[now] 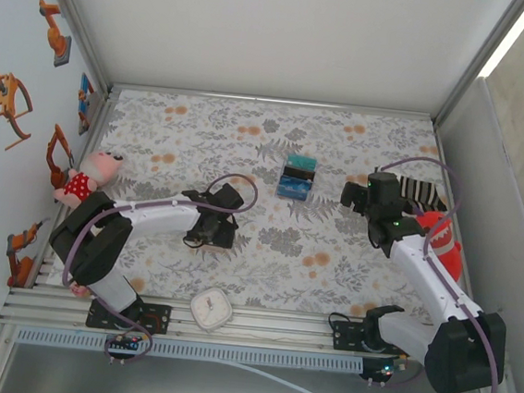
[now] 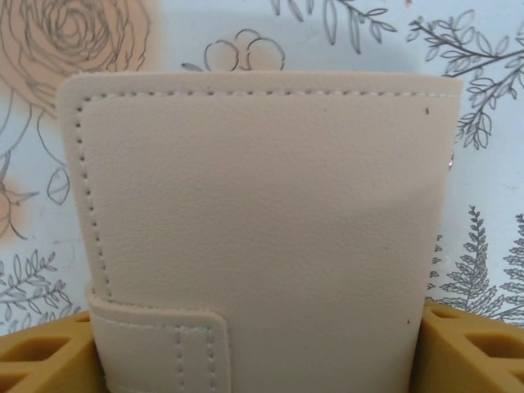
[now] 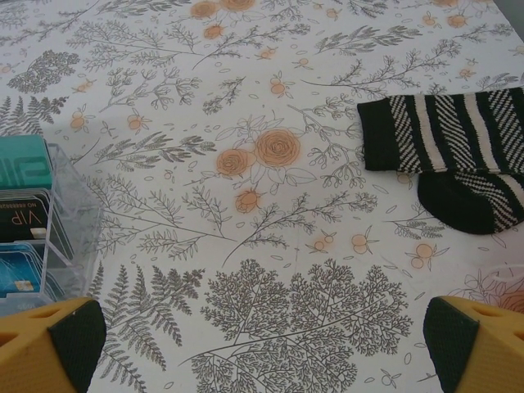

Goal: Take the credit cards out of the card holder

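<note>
While the card holder [image 2: 262, 213] lies closed on the table [image 1: 330, 259], left of centre, the step in hand is the first grasp. L gripper [image 2: 258, 360]: part open, fingers [image 2: 41, 360] flanking the holder's sides; firm hold or not, cannot tell. R gripper [image 3: 262, 348]: wide open, empty. Next move probably calls for closing the L gripper on the holder. Count: 1 card holder, 1 clear card box [image 1: 296, 178], 1 striped sock [image 3: 442, 143] (maybe a pair), 0 cards out.
</note>
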### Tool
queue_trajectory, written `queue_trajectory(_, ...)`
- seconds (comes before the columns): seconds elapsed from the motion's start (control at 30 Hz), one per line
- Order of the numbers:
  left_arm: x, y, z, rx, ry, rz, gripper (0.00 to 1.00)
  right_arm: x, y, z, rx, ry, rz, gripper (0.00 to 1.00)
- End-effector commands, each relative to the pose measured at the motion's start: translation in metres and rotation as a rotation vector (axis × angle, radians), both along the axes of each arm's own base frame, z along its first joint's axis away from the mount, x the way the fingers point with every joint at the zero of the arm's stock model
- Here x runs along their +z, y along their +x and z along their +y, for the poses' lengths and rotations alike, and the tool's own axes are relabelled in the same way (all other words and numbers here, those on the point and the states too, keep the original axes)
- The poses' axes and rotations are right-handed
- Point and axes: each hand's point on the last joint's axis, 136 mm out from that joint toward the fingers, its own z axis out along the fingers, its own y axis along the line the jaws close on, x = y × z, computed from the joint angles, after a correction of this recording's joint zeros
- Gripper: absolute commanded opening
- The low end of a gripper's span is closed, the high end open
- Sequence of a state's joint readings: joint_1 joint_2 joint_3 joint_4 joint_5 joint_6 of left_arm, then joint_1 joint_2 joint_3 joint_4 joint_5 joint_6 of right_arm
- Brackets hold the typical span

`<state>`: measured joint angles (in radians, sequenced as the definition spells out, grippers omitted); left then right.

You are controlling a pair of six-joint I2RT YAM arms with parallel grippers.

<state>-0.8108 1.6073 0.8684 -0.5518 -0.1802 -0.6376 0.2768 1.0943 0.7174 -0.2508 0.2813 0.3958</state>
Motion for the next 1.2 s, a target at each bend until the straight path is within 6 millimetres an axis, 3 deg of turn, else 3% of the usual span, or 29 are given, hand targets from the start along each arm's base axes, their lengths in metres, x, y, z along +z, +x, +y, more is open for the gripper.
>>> queue_trajectory(0.0, -0.003, -0.002, 0.009, -0.02, 0.048, 0.007, 0.68, 0.009, -0.001, 0.001, -0.009, 0.017, -0.011, 1.0)
queue_trajectory(0.3, 0.025, 0.009, 0.005, -0.056, 0.016, -0.087, 0.63, 0.011, -0.012, 0.006, -0.004, 0.067, 0.034, 1.0)
queue_trajectory(0.5, 0.05, 0.017, -0.001, -0.097, -0.042, -0.18, 0.62, 0.019, -0.02, 0.034, 0.089, 0.22, 0.051, 1.0)
queue_trajectory(0.83, 0.106, 0.025, -0.016, -0.253, -0.199, -0.427, 0.62, 0.067, -0.034, 0.143, 0.565, 0.668, 0.015, 0.95)
queue_trajectory(1.03, 0.152, 0.021, -0.035, -0.398, -0.356, -0.612, 0.62, 0.093, -0.054, 0.192, 0.829, 0.75, -0.044, 0.91)
queue_trajectory(1.17, 0.172, 0.017, -0.044, -0.462, -0.41, -0.658, 0.62, 0.102, -0.063, 0.217, 0.927, 0.743, -0.063, 0.87)
